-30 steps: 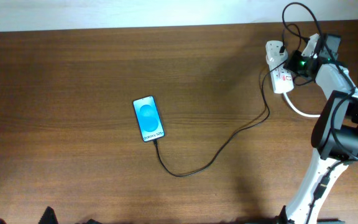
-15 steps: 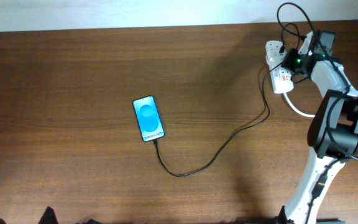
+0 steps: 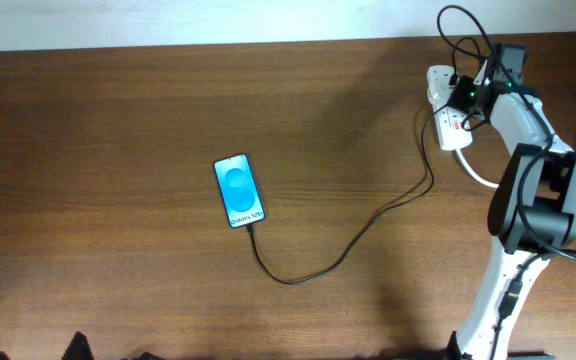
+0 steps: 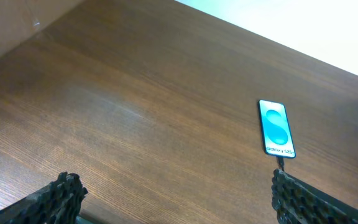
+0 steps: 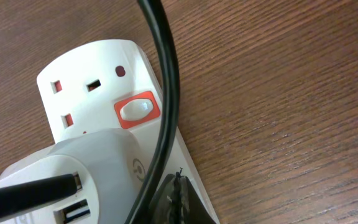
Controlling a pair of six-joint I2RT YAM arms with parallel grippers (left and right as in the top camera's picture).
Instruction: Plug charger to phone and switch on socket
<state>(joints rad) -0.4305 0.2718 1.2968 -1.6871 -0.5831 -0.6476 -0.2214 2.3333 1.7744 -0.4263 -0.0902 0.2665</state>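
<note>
The phone (image 3: 239, 190) lies flat at mid-table, its blue screen lit, and shows again in the left wrist view (image 4: 276, 128). The charger (image 3: 348, 250), a thin black cable, meets the phone's near edge, loops right and runs up to the socket (image 3: 452, 132). A black connector (image 5: 30, 190) sits in a white USB adapter (image 5: 86, 162) on the socket (image 5: 86, 93). My right gripper (image 5: 178, 199) is shut and empty, its tips on the socket's top just below the red-framed switch (image 5: 137, 109). My left gripper (image 4: 179, 202) hovers open, well short of the phone.
A thick black cable (image 5: 163, 93) crosses the socket right beside my right fingertips. The socket's thick white cord (image 3: 488, 178) curves off under the right arm (image 3: 533, 200). The table's back edge (image 3: 218, 45) meets a pale wall.
The right gripper has moved left and slightly back along the socket, staying shut. Phone, charger and left gripper have not moved.
</note>
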